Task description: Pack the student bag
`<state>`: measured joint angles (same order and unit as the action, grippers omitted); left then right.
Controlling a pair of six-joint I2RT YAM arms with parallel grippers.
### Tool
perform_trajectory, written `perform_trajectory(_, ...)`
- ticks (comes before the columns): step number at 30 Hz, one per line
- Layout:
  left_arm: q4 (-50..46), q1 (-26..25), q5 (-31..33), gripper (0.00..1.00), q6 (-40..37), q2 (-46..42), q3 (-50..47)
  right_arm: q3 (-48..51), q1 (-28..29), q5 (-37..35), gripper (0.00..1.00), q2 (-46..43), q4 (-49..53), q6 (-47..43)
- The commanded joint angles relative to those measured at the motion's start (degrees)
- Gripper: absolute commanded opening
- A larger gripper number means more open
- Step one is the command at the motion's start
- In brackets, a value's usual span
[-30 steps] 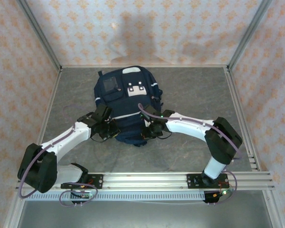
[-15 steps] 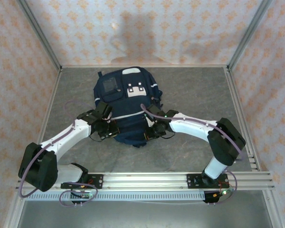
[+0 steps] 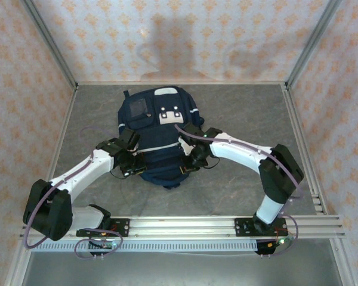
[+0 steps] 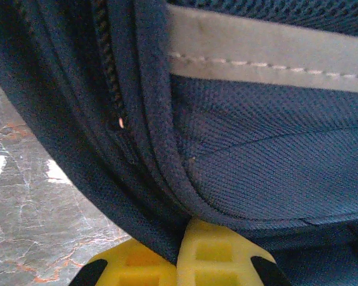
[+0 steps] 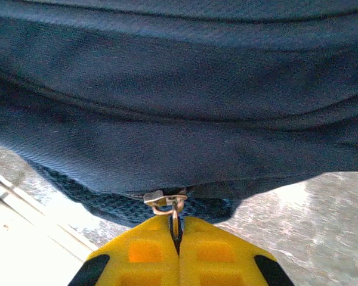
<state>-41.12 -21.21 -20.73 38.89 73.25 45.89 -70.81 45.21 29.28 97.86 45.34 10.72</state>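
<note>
Where the student bag (image 3: pixel 158 128) lies — left fingers (image 4: pixel 218 257) tight on it, right fingers (image 5: pixel 144 255) on zipper pull (image 5: pixel 174 215).

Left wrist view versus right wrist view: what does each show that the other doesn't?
Left wrist: a white stripe and a zipper track, with the left gripper shut on a seam of the backpack. Right wrist: the right gripper shut on a metal zipper pull. Both: navy fabric, yellow fingers, grey table.
</note>
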Motion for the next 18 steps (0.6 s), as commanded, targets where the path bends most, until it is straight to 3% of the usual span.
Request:
perform_trajectory(1,-8.59,0.72,5.88,0.00,-3.39,-0.34,0.28,-1.99,-0.92,-10.70,0.00,1.71,12.31,-4.22)
perform_trajectory(10,-9.82,1.77,6.58,0.00,-4.80,-0.56,0.80,0.78,-2.24,-11.35,0.00,1.77,7.68,-4.22)
perform_trajectory(12,-10.21,2.92,6.58,0.00,-5.63,-0.61,1.24,1.17,-2.32,-8.96,0.00,2.90,5.27,-3.37)
perform_trajectory(14,-10.47,4.72,5.84,0.00,-6.54,-0.26,1.93,1.90,-1.76,-2.26,0.00,4.58,0.43,-0.10)
perform_trajectory(18,-11.08,7.62,5.05,0.01,-7.96,0.91,5.90,0.75,3.15,3.46,0.00,8.62,-8.59,6.34)
